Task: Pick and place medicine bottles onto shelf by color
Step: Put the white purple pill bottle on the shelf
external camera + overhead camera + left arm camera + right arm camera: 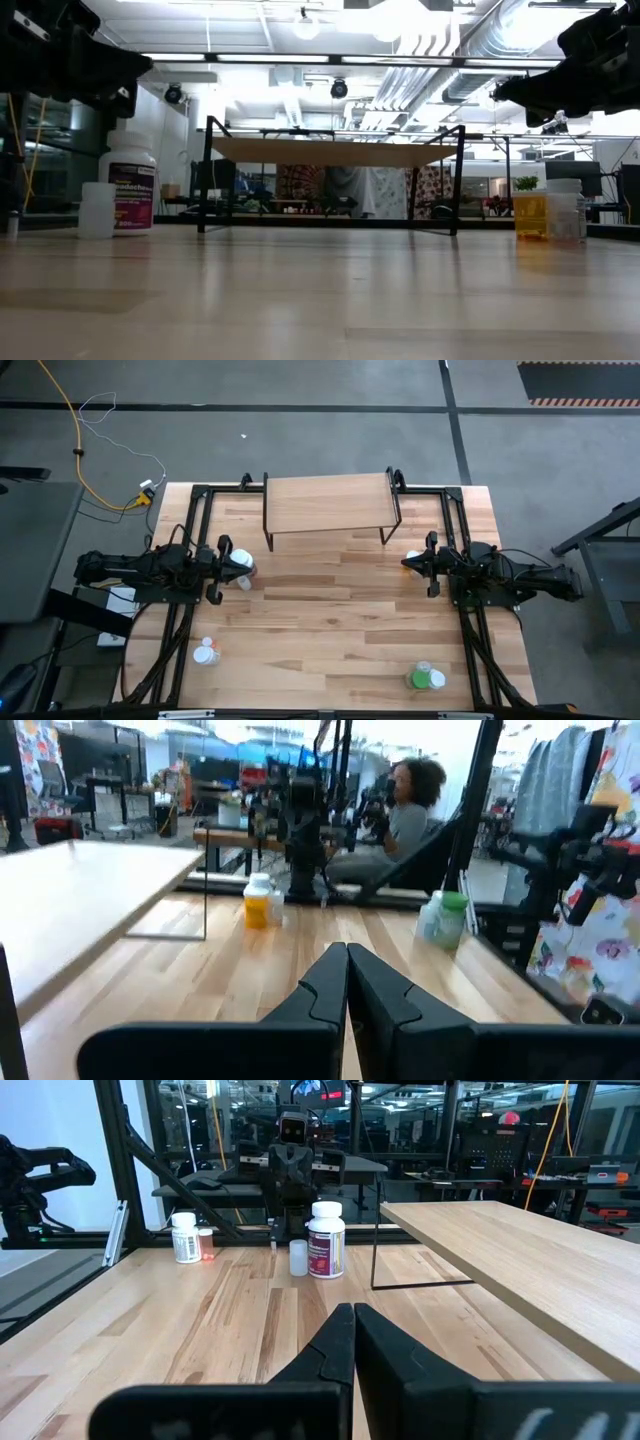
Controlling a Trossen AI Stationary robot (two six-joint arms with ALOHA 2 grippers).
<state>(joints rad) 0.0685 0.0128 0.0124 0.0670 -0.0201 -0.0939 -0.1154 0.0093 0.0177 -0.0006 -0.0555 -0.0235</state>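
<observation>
The shelf [330, 505] is a light-wood board on thin black legs, standing at the table's far middle. My left gripper [228, 563] hangs shut and level at the left. It is above a large white bottle with a magenta label [132, 190] and a small white bottle [97, 210], both upright on the table. My right gripper [405, 563] hangs shut and level at the right, above an orange bottle [531, 214] and a clear-white bottle [565, 210]. A white bottle and a red one [207, 652] stand near left. A green bottle and a white one stand near right.
Black arm frames [190, 520] run along both side edges of the table. Bare wood lies between the two arms and under the shelf. Beyond the table, a person sits in the room [405, 810]. A yellow cable [90, 470] lies on the floor at the far left.
</observation>
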